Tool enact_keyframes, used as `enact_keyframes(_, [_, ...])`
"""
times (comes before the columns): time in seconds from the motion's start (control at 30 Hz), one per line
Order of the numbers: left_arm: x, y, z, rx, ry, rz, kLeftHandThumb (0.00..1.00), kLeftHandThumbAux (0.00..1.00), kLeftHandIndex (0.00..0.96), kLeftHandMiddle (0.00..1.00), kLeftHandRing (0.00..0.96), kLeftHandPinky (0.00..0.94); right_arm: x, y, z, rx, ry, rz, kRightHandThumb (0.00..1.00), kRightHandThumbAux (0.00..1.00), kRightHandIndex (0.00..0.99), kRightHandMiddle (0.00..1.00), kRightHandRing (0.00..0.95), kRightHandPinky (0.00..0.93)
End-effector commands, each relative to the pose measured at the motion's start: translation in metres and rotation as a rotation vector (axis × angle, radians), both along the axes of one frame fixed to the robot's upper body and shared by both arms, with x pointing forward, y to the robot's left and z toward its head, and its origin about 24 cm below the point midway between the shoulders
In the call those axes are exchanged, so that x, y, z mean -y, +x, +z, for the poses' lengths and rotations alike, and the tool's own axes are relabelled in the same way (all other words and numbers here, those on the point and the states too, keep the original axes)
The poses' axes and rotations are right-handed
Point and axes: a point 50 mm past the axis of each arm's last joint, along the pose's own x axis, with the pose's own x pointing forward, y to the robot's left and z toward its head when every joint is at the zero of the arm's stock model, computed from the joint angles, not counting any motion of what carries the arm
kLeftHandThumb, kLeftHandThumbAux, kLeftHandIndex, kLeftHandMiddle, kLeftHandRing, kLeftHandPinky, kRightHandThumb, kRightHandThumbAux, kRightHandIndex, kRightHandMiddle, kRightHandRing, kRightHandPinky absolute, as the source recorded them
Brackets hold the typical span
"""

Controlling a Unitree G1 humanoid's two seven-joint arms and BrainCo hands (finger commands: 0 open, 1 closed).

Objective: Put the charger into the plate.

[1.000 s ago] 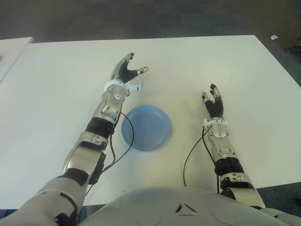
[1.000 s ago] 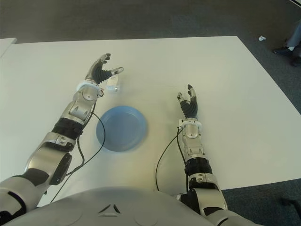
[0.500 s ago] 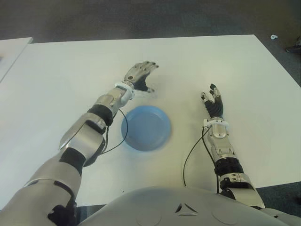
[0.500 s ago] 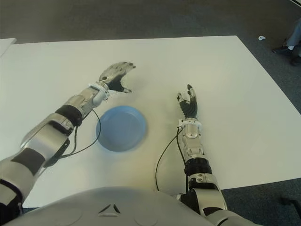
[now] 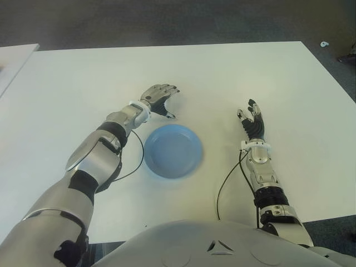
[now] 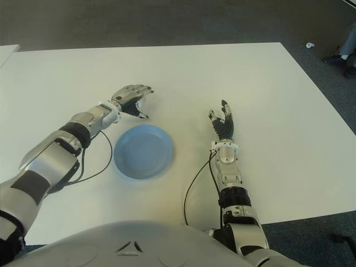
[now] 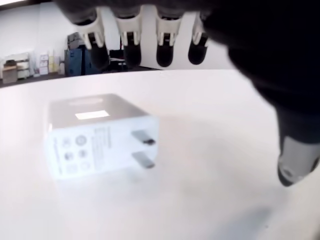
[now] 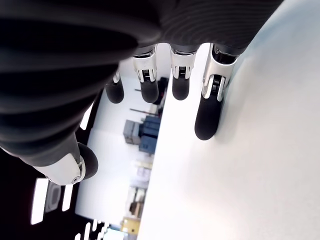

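The left hand (image 5: 159,99) is hovering palm-down over the table (image 5: 250,72), arm stretched forward, its fingers (image 7: 129,47) hanging spread and gripping nothing; the white charger (image 7: 97,134) is lying on the table beneath the palm, prongs pointing toward the thumb, not touching any finger. The blue plate (image 5: 173,151) is sitting just behind this hand, toward the robot's body and slightly right; the right hand (image 5: 253,123) is showing to the plate's right, fingers extended forward and loose, holding nothing.

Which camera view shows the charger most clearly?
The left wrist view: the white charger lies on the table, prongs visible, under the open left robot hand. In both eye views that hand hides it.
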Motion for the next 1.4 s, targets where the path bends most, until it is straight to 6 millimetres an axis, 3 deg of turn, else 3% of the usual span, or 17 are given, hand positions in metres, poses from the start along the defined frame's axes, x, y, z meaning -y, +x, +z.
enact_keyframes(0.03, [-0.004, 0.0, -0.003, -0.07, -0.001, 0.033, 0.0, 0.5, 0.0, 0.0, 0.0, 0.0, -0.001, -0.01, -0.017, -0.095, 0.03, 0.004, 0.166, 0.581, 0.0, 0.0, 0.008, 0.062])
enact_keyframes(0.97, [-0.018, -0.003, -0.008, -0.33, -0.11, 0.128, 0.0, 0.392, 0.0, 0.0, 0.0, 0.0, 0.005, -0.014, -0.016, -0.085, 0.07, -0.015, 0.159, 0.62, 0.0, 0.013, 0.017, 0.056])
enact_keyframes(1.4, [-0.027, -0.009, -0.013, -0.385, -0.141, 0.172, 0.0, 0.38, 0.0, 0.0, 0.0, 0.0, 0.007, -0.013, -0.016, -0.09, 0.082, -0.015, 0.103, 0.588, 0.0, 0.009, 0.006, 0.028])
